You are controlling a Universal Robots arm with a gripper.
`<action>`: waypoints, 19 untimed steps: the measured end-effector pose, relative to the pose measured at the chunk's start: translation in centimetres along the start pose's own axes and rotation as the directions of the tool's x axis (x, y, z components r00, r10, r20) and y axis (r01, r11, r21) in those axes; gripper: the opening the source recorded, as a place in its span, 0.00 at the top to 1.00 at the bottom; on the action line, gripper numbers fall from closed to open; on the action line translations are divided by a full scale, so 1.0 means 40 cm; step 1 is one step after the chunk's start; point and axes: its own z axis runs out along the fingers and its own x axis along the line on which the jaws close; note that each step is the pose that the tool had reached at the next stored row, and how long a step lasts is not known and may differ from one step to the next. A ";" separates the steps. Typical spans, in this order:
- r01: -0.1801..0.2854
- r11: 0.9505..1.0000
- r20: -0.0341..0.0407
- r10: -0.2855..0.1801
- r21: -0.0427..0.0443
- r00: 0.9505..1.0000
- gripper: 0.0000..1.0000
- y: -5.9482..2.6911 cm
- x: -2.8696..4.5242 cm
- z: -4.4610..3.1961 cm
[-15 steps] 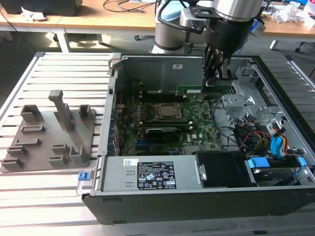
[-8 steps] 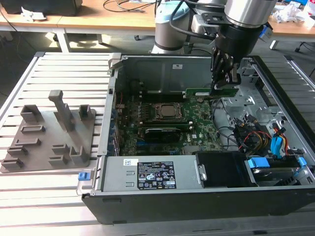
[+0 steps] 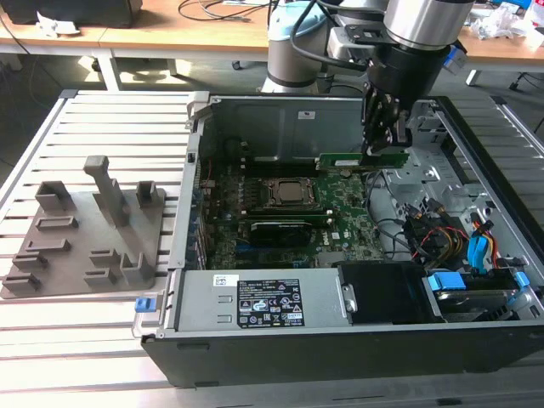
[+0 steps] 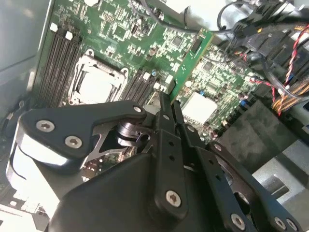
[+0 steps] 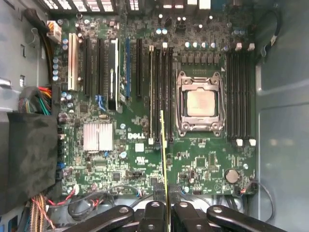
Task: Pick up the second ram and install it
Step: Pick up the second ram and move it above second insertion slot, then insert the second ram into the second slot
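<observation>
Pinching the second ram [image 3: 361,161] near its middle, the gripper [image 3: 384,151] holds it above the motherboard [image 3: 340,204], near the case's far wall [image 3: 280,127]. The CPU socket [image 3: 285,194] lies beside it, and cables [image 3: 442,229] crowd the case's edge at the exterior view's right.

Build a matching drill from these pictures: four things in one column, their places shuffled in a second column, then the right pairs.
Things
1. second ram
2. grey holder block
3. CPU socket
4. coloured cables

Places
A. on the slatted table, outside the case, on the exterior view's left
B. inside the case, at the exterior view's right
C. clamped in the gripper, above the motherboard
D. on the motherboard, between banks of memory slots

Pairs: 1-C, 2-A, 3-D, 4-B
</observation>
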 end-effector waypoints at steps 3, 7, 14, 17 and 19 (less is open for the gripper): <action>0.000 1.000 0.000 0.000 0.000 1.000 0.86 0.044 0.001 0.003; 0.000 1.000 0.000 0.000 0.000 1.000 0.86 0.125 0.001 0.015; 0.000 1.000 0.000 0.000 0.000 1.000 0.86 0.128 0.001 0.016; 0.000 1.000 0.000 0.000 0.000 1.000 0.86 0.128 0.001 0.016; 0.000 1.000 0.000 0.000 -0.001 1.000 0.86 0.128 0.001 0.021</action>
